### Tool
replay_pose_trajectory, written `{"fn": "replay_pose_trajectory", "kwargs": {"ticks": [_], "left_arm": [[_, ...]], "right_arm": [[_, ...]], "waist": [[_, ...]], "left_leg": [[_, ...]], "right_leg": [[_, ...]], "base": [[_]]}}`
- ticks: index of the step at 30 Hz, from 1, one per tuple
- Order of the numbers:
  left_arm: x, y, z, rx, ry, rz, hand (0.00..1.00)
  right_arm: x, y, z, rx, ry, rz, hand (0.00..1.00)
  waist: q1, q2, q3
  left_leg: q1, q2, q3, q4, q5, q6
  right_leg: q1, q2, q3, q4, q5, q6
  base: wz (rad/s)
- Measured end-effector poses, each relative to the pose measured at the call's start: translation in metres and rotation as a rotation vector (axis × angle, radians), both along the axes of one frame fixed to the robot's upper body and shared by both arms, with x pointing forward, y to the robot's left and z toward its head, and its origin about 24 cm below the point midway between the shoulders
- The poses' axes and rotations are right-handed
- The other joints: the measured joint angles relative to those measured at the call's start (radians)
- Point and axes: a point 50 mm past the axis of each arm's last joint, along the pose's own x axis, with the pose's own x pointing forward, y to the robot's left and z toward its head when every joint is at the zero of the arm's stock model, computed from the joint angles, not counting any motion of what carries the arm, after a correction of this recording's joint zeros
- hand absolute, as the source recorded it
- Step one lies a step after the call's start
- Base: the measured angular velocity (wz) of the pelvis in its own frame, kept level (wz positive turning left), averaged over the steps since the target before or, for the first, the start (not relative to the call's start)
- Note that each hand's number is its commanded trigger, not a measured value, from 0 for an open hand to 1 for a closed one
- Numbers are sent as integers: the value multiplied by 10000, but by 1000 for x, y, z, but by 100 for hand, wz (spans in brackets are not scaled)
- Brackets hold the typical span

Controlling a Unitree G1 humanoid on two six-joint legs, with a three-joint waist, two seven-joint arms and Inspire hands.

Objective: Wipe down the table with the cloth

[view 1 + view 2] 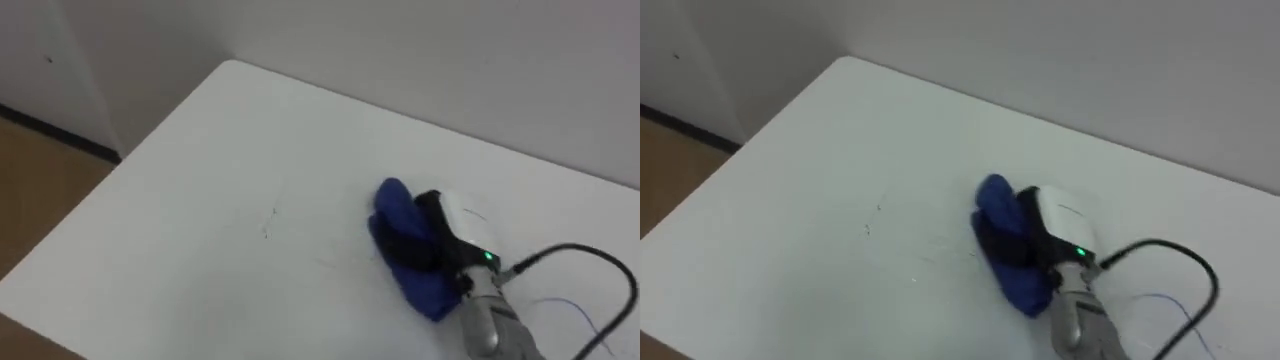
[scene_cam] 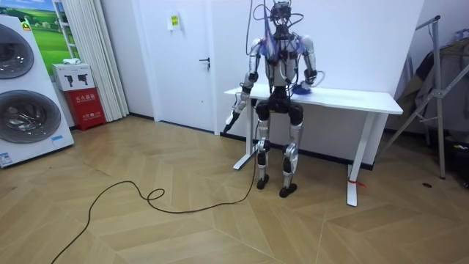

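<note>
1. White table (image 1: 200, 200): the far-left stretch could go unwiped, being well beyond the cloth
2. Blue cloth (image 1: 398, 212): bunched on the tabletop at right, it may smear
3. Right hand (image 1: 455, 235): clamped on the cloth
4. Left hand (image 2: 231, 117): hangs beside the table, state unclear

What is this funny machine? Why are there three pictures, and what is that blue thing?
It is a robot shaped like a person, standing at a white table. Two of the pictures come from cameras in its head, like two eyes looking down. The third comes from a camera across the room, so you see the whole robot. On the table lies a crumpled blue cloth. The robot's right hand lies on top of the cloth and grips it, for wiping. Its left hand hangs down by its side.
</note>
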Motion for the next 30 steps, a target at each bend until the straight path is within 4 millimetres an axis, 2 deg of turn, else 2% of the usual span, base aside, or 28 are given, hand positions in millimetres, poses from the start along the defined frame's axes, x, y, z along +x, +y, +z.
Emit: {"fn": "replay_pose_trajectory", "kwargs": {"ticks": [3, 5, 8, 10, 11, 12, 13, 14, 15, 16, 17, 18, 19, 20, 21, 22, 23, 24, 25, 26, 27, 28, 29, 30], "left_arm": [[-3, 6, 3, 240, -146, 51, 0], [5, 6, 3, 270, -395, -140, 0], [25, -1, 0, 68, -642, -901, 0], [36, -7, -3, -82, -732, -1401, 0], [47, -11, -5, -159, -828, -1688, 0], [57, -13, -6, -225, -959, -1883, 0], [62, -14, -7, -258, -1022, -1978, 0], [70, -15, -7, -300, -1145, -2099, 0], [76, -16, -7, -318, -1326, -2186, 0], [80, -15, -7, -310, -1429, -2271, 0], [89, -17, -6, -306, -1670, -2485, 0], [95, -17, -5, -286, -1811, -2598, 0], [96, -16, -4, -256, -1843, -2606, 0], [97, -10, -1, -115, -1900, -2676, 0], [91, -4, 1, 36, -1708, -2690, 0], [88, 1, 2, 114, -1574, -2659, 0], [82, 9, 5, 259, -1375, -2550, 0], [74, 14, 6, 289, -1306, -2198, 0], [71, 14, 5, 210, -1297, -2046, 0], [66, 3, 0, -222, -1302, -1790, 0], [57, -3, -3, -542, -1236, -1532, 0], [53, -3, -4, -576, -1156, -1472, 0], [45, -1, -3, -535, -1023, -1383, 0], [37, -2, -3, -529, -854, -1321, 0]], "right_arm": [[-32, -42, -6, -392, 325, -1889, 100], [-36, -52, -8, -492, 466, -2408, 100], [-24, -49, -9, -276, 489, -2873, 100], [-11, -38, -10, -227, 562, -2992, 100], [2, -29, -9, -218, 600, -2985, 100], [20, -13, -6, -88, 623, -2741, 100], [30, -2, -3, -80, 630, -2408, 100], [57, 26, 5, -2, 541, -1297, 100], [86, 55, 20, -107, 175, 118, 100], [99, 73, 29, -156, -108, 922, 100], [120, 97, 49, -316, -821, 2179, 100], [136, 111, 67, -607, -1468, 2997, 100], [139, 113, 70, -691, -1584, 3146, 100], [144, 114, 76, -769, -1784, 3272, 100], [140, 107, 70, -760, -1584, 3090, 100], [135, 101, 62, -825, -1301, 2983, 100], [120, 88, 43, -580, -704, 2660, 100], [109, 81, 39, -258, -1024, 2505, 100], [107, 75, 39, -201, -1143, 2381, 100], [101, 56, 37, -434, -1177, 2009, 100], [88, 37, 32, -717, -1059, 1527, 100], [78, 27, 28, -868, -892, 1236, 100], [58, 9, 18, -1069, -513, 667, 100], [42, -8, 13, -1217, -162, 109, 100]], "waist": [[-333, 81, -102], [-491, 112, -112], [-515, 230, -101], [-227, 323, -88], [30, 391, -75], [412, 456, -58], [673, 490, -61], [1161, 551, -36], [1641, 585, 31], [1796, 586, 84], [2081, 629, 176], [2329, 641, 193], [2404, 568, 166], [2420, 484, 139], [2373, 384, 133], [2346, 309, 134], [2154, 156, 158], [1741, 18, 278], [1506, 31, 392], [1232, 361, 340], [868, 420, 287], [694, 418, 204], [440, 337, 18], [231, 282, -56]], "left_leg": [[215, -64, 62, 97, -104, 103], [174, -100, 51, 390, -244, 148], [103, -94, 98, 1019, -556, 238], [11, 61, 309, 1317, -731, 241], [-153, 255, 472, 1497, -841, 293], [-286, 451, 642, 1581, -849, 223], [-356, 549, 747, 1631, -864, 171], [-508, 742, 1005, 1732, -889, 53], [-728, 862, 1056, 1766, -864, -86], [-883, 911, 1041, 1797, -851, -152], [-1185, 1018, 860, 1869, -793, -311], [-1581, 1124, 550, 1857, -679, -503], [-1744, 1212, 451, 1825, -605, -617], [-1968, 1364, 91, 1713, -437, -824], [-1971, 1548, -319, 1526, -250, -1162], [-1912, 1644, -426, 1411, -194, -1316], [-1734, 1894, -607, 1272, -127, -1665], [-1584, 2188, -531, 1149, -10, -2035], [-1499, 2333, -433, 1083, 59, -2210], [-1429, 2945, 107, 976, 298, -2519], [-1222, 3446, 587, 655, 533, -2510], [-1121, 3532, 718, 561, 544, -2474], [-873, 3551, 818, 419, 546, -2477], [-731, 3523, 870, 400, 532, -2454]], "right_leg": [[172, -122, 7, 142, -75, 117], [159, -204, 0, 393, -128, 151], [135, -346, 9, 974, -218, 136], [-94, -429, -16, 1507, -238, 111], [-470, -505, -52, 2160, -234, 103], [-1002, -681, -17, 3107, -271, 55], [-1221, -855, -11, 3522, -362, 49], [-1529, -1286, -1, 4156, -678, 101], [-1741, -1731, -46, 4259, -854, 191], [-1799, -1978, -78, 4200, -869, 207], [-1826, -2338, -153, 3793, -848, 238], [-1822, -2625, -216, 3199, -723, 325], [-1825, -2734, -257, 2922, -593, 357], [-1771, -2846, -289, 2294, -157, 419], [-1596, -2829, -412, 1583, 323, 432], [-1508, -2802, -512, 1284, 556, 461], [-1376, -2615, -529, 831, 944, 506], [-1455, -2392, -551, 793, 1457, 561], [-1514, -2314, -689, 880, 1421, 893], [-1628, -1900, -790, 1232, 1166, 932], [-1718, -1560, -853, 1443, 746, 630], [-1728, -1462, -919, 1605, 486, 691], [-1723, -1292, -923, 1816, 223, 560], [-1599, -1165, -1081, 1850, 120, 432]], "base": [[-11], [-4], [-8], [-41], [-48], [-51], [-61], [-61], [-47], [-9], [40], [61], [89], [97], [93], [83], [72], [62], [24], [-13], [-15], [-6], [0], [0]]}}
